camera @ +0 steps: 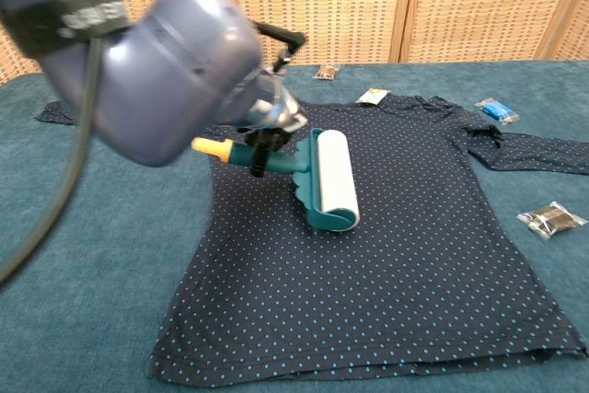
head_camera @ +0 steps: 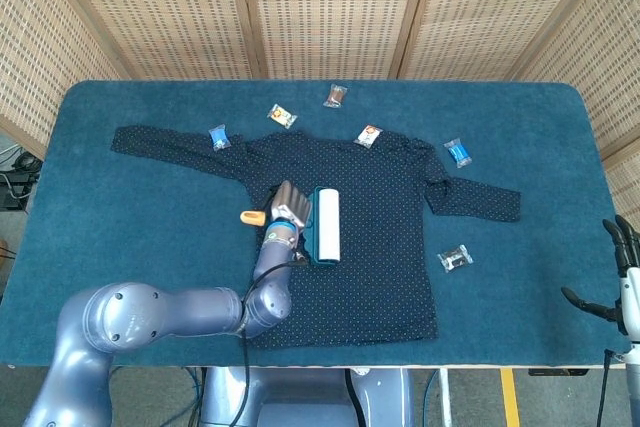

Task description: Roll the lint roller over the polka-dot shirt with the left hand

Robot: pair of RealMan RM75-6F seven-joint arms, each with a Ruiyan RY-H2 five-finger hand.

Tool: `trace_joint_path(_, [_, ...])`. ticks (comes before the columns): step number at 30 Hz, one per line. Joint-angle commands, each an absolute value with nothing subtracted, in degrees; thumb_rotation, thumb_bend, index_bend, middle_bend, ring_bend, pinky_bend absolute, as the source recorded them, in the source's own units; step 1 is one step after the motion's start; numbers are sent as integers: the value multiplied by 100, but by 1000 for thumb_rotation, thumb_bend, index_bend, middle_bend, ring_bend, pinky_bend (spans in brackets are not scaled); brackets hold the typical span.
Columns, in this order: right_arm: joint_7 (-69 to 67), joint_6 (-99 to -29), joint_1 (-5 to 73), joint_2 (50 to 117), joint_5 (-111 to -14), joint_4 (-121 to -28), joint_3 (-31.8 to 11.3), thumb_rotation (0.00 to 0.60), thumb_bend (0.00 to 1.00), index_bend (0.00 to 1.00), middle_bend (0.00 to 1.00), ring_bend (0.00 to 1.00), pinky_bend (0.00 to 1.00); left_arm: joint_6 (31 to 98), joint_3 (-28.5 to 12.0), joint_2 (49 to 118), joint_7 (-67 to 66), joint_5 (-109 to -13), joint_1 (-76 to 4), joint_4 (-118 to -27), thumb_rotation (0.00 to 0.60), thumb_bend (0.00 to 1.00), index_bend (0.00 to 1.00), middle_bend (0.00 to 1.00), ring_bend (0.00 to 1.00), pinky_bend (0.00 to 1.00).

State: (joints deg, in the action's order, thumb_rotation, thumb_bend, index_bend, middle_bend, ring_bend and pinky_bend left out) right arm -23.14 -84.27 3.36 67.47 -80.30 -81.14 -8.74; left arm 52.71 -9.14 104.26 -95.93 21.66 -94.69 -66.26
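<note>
Our left hand (head_camera: 286, 207) grips the lint roller (head_camera: 325, 224) on the polka-dot shirt (head_camera: 380, 247), while our right hand (head_camera: 622, 277), at four o'clock, hangs open.

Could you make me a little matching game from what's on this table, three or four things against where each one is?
Things:
1. lint roller
2. blue candy
3. right robot hand
4. brown snack packet

Places:
A. beyond the shirt's collar
B. on the shirt's middle, held by the left robot hand
C. over the table's right end
D. above the right sleeve

Pairs: 1-B, 2-D, 3-C, 4-A
</note>
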Motion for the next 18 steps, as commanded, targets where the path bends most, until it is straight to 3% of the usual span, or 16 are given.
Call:
trace_joint_path(1, [-2354, -8390, 348, 6751, -8022, -8078, -874, 600, 167, 69, 0, 0, 0, 5301, -1195, 10701, -9915, 2370, -9655, -6289, 600, 656, 833, 859, 763, 672])
trace_joint_path(9, [-2440, -8346, 356, 6762, -8013, -8021, -876, 600, 167, 69, 0, 0, 0, 5460, -1516, 10964, -10399, 2491, -9691, -6032, 600, 657, 833, 859, 763, 672])
trace_joint_path(18, [-2332, -8418, 348, 6771, -8118, -8084, -834, 600, 167, 69, 0, 0, 0, 5804, -1422, 10597, -10449, 2316, -9208, -6636, 600, 658, 833, 858, 763, 672])
